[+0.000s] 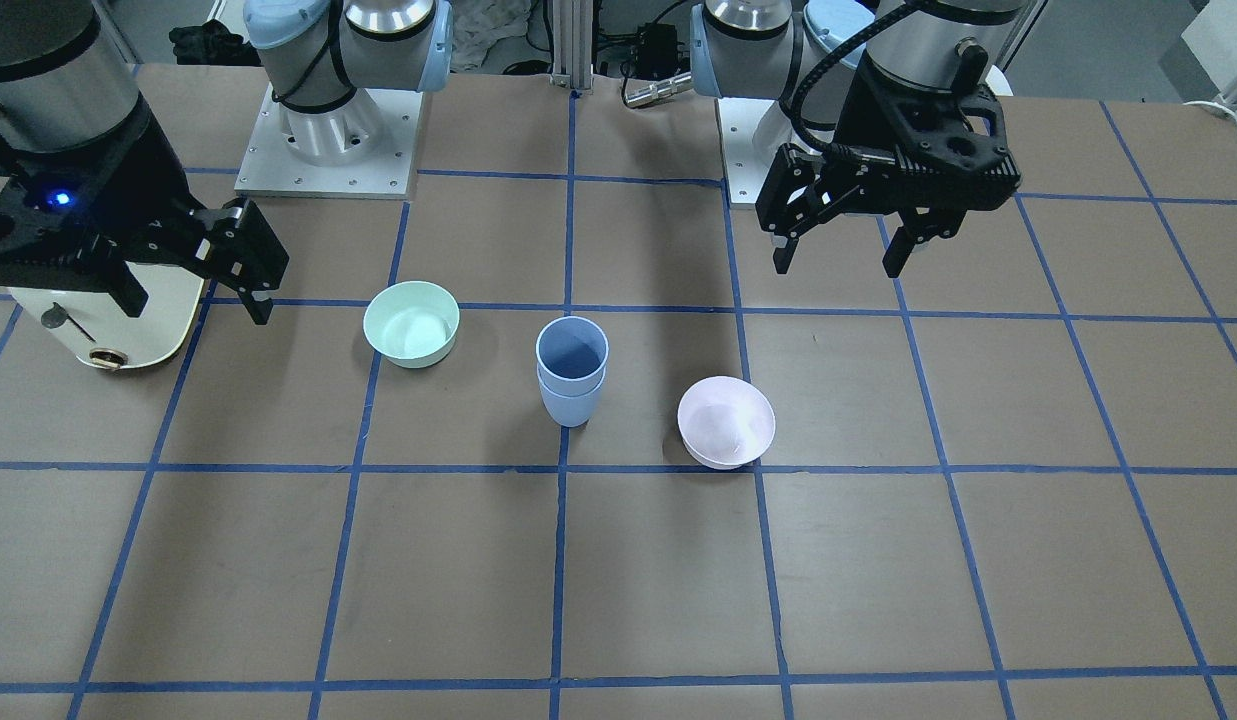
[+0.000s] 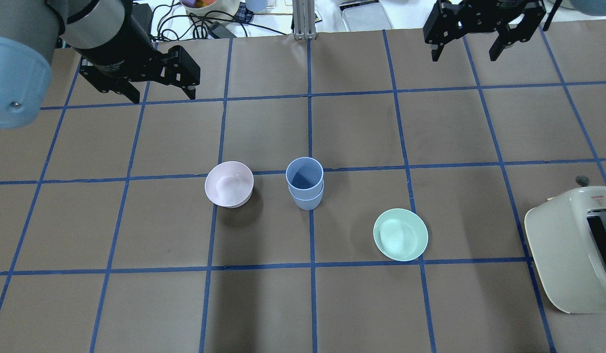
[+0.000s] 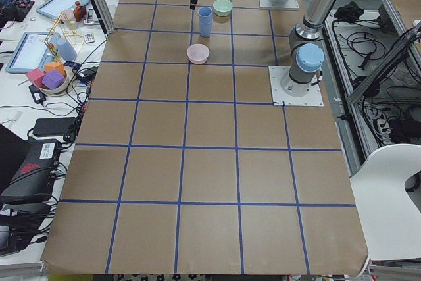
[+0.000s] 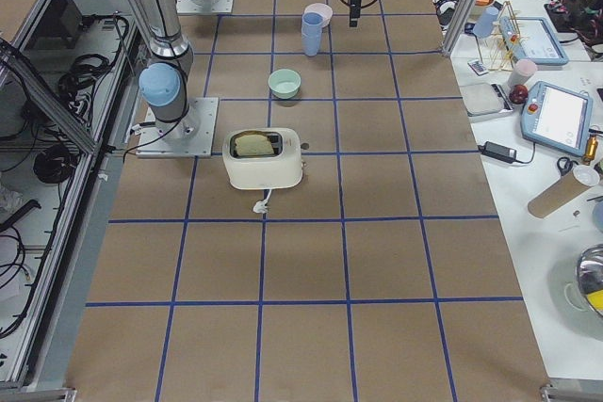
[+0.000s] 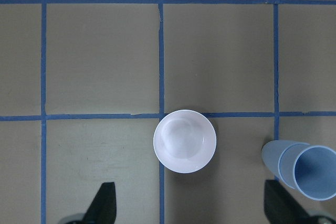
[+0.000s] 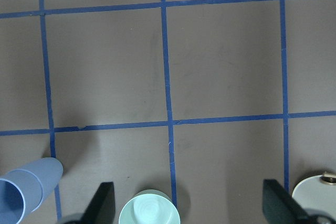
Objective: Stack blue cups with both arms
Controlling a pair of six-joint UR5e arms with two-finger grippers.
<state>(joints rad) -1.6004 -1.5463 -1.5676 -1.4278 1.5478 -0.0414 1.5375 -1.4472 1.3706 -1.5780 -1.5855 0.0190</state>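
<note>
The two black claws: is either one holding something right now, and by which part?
Nothing is held. The left gripper and the right gripper both hang open and empty above the table; the blue cups stand nested, one inside the other, untouched.

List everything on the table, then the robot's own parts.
blue cups: two, pale blue, upright, one nested in the other, at the table's middle on a tape line
pink bowl: one, pale pink, on the cups' left side, apart from them
mint-green bowl: one, on the cups' right side, nearer the robot
toaster: one, cream, on the table's right side
table: one, brown with a blue tape grid
left arm, right arm: silver-grey, light blue caps
left end effector: black, open, empty, raised beyond the pink bowl
right end effector: black, open, empty, raised at the far right
</note>
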